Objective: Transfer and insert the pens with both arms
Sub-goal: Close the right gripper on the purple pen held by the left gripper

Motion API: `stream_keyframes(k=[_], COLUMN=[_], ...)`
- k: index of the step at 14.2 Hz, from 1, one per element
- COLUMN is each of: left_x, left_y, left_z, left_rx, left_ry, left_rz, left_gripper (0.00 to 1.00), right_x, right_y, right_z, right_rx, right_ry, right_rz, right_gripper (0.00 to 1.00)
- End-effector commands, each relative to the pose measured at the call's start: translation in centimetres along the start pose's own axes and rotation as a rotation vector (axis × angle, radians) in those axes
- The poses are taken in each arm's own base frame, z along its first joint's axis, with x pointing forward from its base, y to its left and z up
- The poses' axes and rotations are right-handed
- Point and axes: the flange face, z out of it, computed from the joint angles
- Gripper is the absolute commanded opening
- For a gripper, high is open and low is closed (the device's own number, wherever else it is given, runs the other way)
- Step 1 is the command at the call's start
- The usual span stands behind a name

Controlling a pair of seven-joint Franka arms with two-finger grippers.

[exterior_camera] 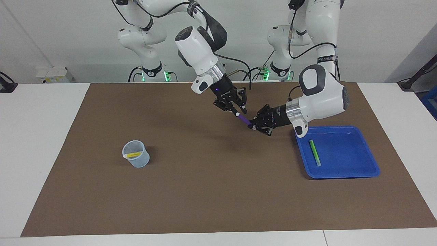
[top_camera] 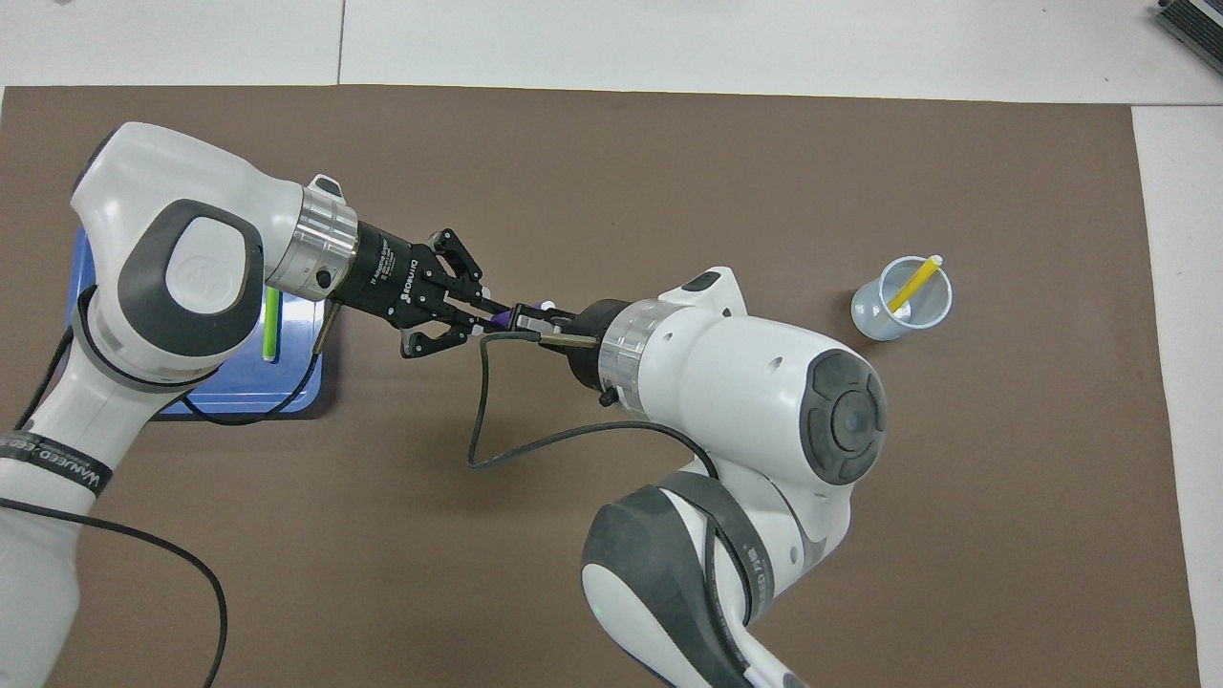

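Note:
The purple pen (exterior_camera: 244, 119) hangs slanted in the air over the brown mat, beside the blue tray. My left gripper (exterior_camera: 253, 124) is shut on its lower end. My right gripper (exterior_camera: 239, 113) comes down from above and is closing around its pale upper end. From overhead the two grippers meet nose to nose, with only a sliver of the purple pen (top_camera: 499, 322) between them. The green pen (exterior_camera: 314, 152) lies in the blue tray (exterior_camera: 355, 172). The yellow pen (exterior_camera: 133, 154) leans inside the clear cup (exterior_camera: 137, 162).
The brown mat (exterior_camera: 211, 191) covers most of the white table. The tray lies at the left arm's end, the cup toward the right arm's end. The green-lit bases (exterior_camera: 153, 73) of my two white arms stand at the robots' edge.

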Motion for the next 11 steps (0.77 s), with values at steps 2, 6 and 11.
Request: stream_keyframes(k=[2,6,11], left_x=[-0.46,-0.44,-0.44], left_y=[-0.82,-0.82,-0.82], left_z=[-0.03,-0.03,-0.03], left_rx=[-0.021,-0.021,-0.021], left_ry=[-0.006,-0.004,-0.004], left_rz=[-0.018,-0.017,-0.017], left_gripper=[0.0,0.0,0.0], right_x=[0.87,1.25,1.15], right_y=[0.2,0.49,0.49], right_z=[0.11,-0.03,0.05], right_rx=[0.011,0.01,0.009], right_ry=[0.015,0.019,0.017], right_rz=[-0.045,-0.071,-0.074], right_gripper=[0.37,0.37,0.28])
